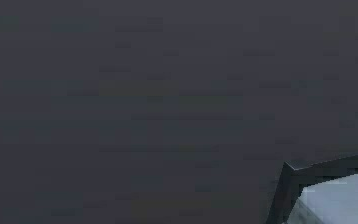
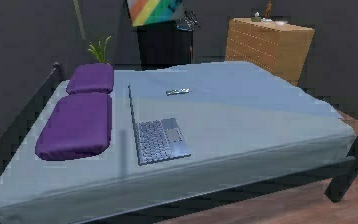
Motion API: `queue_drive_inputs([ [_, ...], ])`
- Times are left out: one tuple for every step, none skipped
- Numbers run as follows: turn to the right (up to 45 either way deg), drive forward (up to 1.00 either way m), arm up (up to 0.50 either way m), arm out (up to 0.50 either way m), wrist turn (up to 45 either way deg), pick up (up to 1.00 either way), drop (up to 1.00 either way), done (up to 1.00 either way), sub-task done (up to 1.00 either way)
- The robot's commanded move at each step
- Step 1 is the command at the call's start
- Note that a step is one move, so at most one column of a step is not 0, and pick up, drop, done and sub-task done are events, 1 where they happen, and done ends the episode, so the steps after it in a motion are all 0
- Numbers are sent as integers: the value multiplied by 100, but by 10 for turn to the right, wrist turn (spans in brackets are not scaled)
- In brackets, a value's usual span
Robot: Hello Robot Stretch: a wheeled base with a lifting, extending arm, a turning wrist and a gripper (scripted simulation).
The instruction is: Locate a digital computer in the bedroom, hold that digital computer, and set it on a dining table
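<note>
Hand's state cannot be told, while the open grey laptop [image 2: 162, 140] lies on the blue bed [image 2: 257, 110].

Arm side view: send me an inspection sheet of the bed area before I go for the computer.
Surface: bed with a pale blue cover and dark frame; one corner also at the forward view's lower right.
Job's things: laptop lying open on the bed, beside the pillows.
Clutter: two purple pillows at the head end; small flat grey item farther up the cover than the laptop.
Hand: nothing seen.
Cables: nothing seen.
Surroundings: wooden dresser and plant past the bed; dark wall ahead.
</note>
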Motion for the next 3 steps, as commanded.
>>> queue_drive_inputs([
  [0, 0, 50, 0, 0, 0, 0, 0, 0],
  [0, 0, 30, 0, 0, 0, 0, 0, 0],
  [0, 0, 0, 48, 0, 0, 0, 0, 0],
])
